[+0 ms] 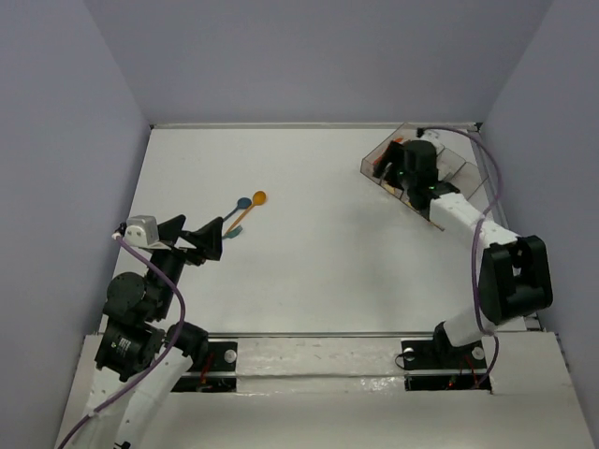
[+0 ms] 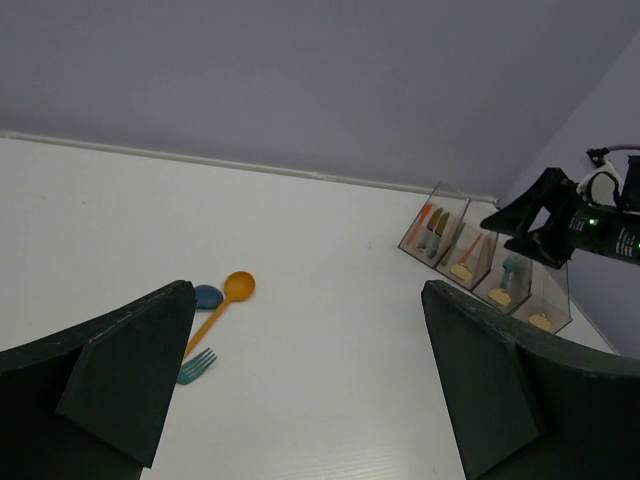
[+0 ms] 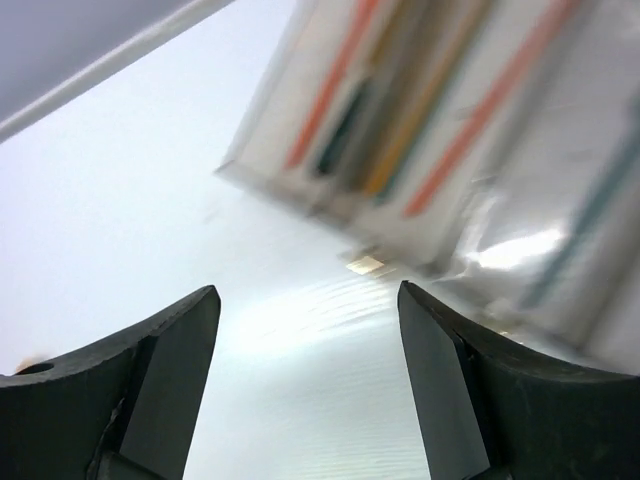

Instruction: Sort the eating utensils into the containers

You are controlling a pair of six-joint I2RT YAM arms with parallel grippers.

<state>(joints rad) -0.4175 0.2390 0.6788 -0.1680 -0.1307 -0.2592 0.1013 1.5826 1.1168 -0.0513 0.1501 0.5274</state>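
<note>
A white table (image 1: 328,271), walled in pale grey on three sides, is seen with two black-and-white robot arms bolted at its near edge. The left arm (image 1: 140,299) is bent low over the left side of the table. The left arm's jaws are spread wide and nothing is held between them; they are pointed toward the loose utensils just ahead. The right arm (image 1: 510,276) is stretched to the far right corner. The right arm's jaws are likewise spread wide and empty, and they are held above the row of four narrow smoky-clear plastic bins (image 1: 465,170). Which compartment lies beneath them cannot be told.

The bins are set at an angle near the back wall. Thin orange, teal and yellow pieces are seen lying inside them, though they are blurred in the right wrist view.

Three utensils are left on the open table, well apart from the bins. A long orange plastic spoon (image 1: 249,210) is laid diagonally. The round bowl of a blue spoon (image 1: 243,202) is seen just beside the orange bowl. A small teal plastic fork (image 2: 197,366) is found beside the orange handle's near end, nearest the left arm's jaws.
</note>
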